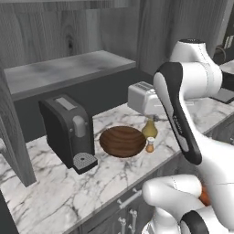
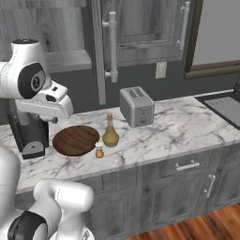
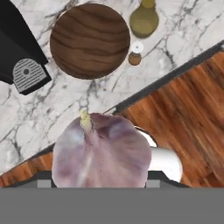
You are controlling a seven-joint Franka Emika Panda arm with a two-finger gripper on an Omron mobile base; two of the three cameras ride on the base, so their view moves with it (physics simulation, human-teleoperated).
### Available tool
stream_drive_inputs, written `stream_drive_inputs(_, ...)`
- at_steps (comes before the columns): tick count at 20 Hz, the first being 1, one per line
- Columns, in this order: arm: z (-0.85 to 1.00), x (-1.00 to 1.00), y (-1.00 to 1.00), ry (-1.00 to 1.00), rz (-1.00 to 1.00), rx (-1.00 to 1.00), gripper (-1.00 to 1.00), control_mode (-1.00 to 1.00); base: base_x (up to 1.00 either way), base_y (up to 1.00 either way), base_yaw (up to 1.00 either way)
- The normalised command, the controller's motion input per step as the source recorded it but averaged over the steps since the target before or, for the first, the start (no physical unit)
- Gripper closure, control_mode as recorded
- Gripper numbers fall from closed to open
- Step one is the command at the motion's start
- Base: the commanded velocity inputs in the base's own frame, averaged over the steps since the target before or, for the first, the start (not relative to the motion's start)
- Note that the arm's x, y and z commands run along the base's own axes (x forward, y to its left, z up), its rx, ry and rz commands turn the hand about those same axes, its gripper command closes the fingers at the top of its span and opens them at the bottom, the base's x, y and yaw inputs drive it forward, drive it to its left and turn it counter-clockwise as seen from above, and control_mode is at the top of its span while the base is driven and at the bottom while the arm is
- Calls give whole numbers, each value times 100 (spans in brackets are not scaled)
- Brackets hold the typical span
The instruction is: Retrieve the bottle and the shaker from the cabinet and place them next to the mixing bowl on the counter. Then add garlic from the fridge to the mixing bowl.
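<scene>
Three items sat grouped on the counter (image 2: 187, 126): bowl (image 3: 89, 40), with bottle (image 3: 144, 19) and shaker (image 3: 135, 57) just beside it, as the task required. Garlic (image 3: 101, 151) rode clamped in the gripper, above the counter edge, short of the bowl.

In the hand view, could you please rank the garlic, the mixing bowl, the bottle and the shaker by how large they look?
1. Garlic, held closest to the camera, so nearness inflates it.
2. Mixing bowl, nearly as big in the picture; the order of these two is unsure.
3. Bottle.
4. Shaker.
</scene>
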Motion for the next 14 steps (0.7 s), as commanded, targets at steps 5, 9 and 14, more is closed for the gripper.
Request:
stream_drive_inputs(5, -70, 0, 1, -17, 1, 0, 100, -100, 0, 0, 0)
stream_drive_inputs(9, -52, 9, 13, -13, 1, 0, 100, -100, 0, 0, 0)
stream_drive_inputs(14, -19, 60, 26, 0, 3, 0, 100, -100, 0, 0, 0)
